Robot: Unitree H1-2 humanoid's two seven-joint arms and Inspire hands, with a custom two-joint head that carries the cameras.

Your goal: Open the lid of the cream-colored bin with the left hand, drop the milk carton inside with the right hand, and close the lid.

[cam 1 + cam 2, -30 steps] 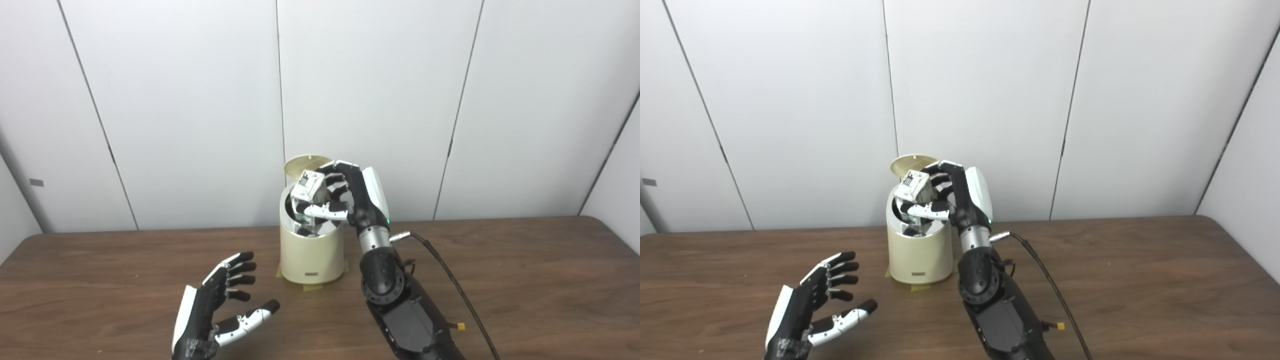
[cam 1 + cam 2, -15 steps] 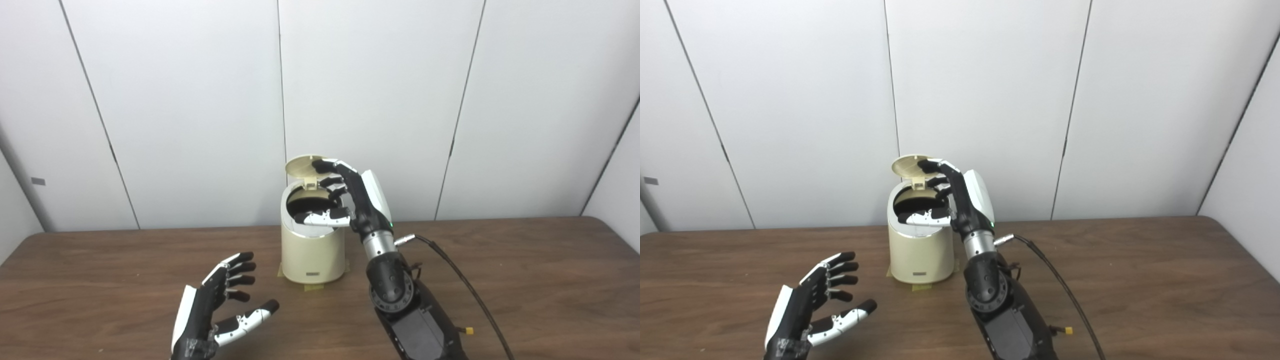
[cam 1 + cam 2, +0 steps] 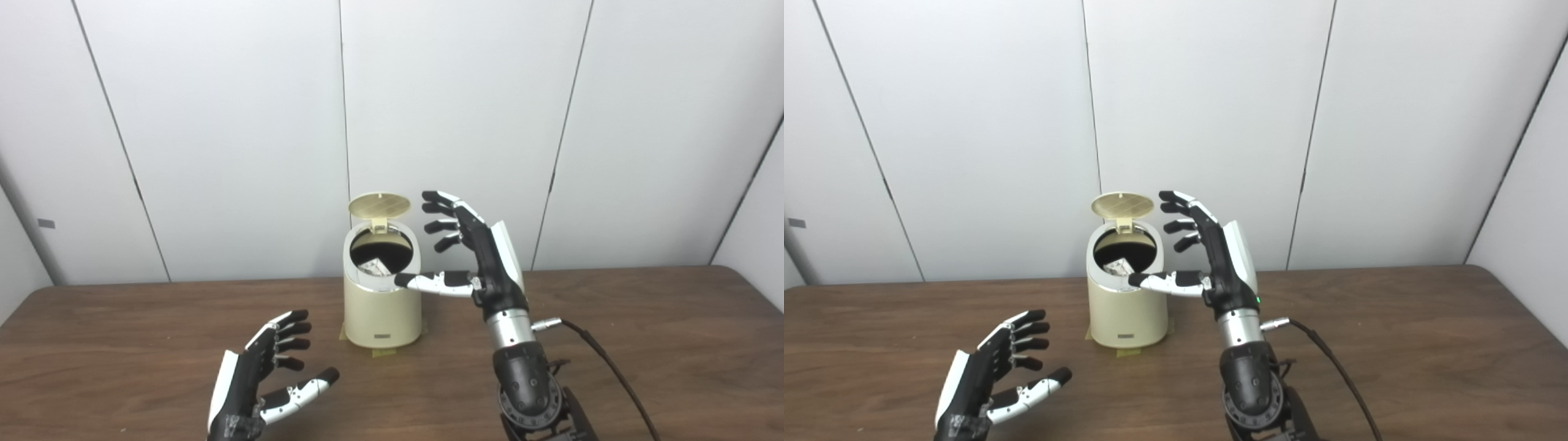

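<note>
The cream-colored bin point(image 3: 381, 306) stands on the brown table, its round lid point(image 3: 379, 205) tipped up at the back. Inside the dark opening lies the white milk carton point(image 3: 372, 267), only a corner showing. My right hand point(image 3: 481, 257) hovers open just to the right of the bin, fingers spread, thumb reaching toward the rim and holding nothing. My left hand point(image 3: 263, 373) floats open above the table, in front and to the left of the bin, palm facing right.
The brown table point(image 3: 643, 343) stretches wide on both sides. A black cable point(image 3: 606, 367) trails from the right wrist over the table. Yellow tape point(image 3: 384, 351) marks the bin's foot. White wall panels stand close behind.
The right hand let go of the milk carton, which dropped into the bin. That hand then drew back to the right with its fingers spread. The left hand stayed put.
</note>
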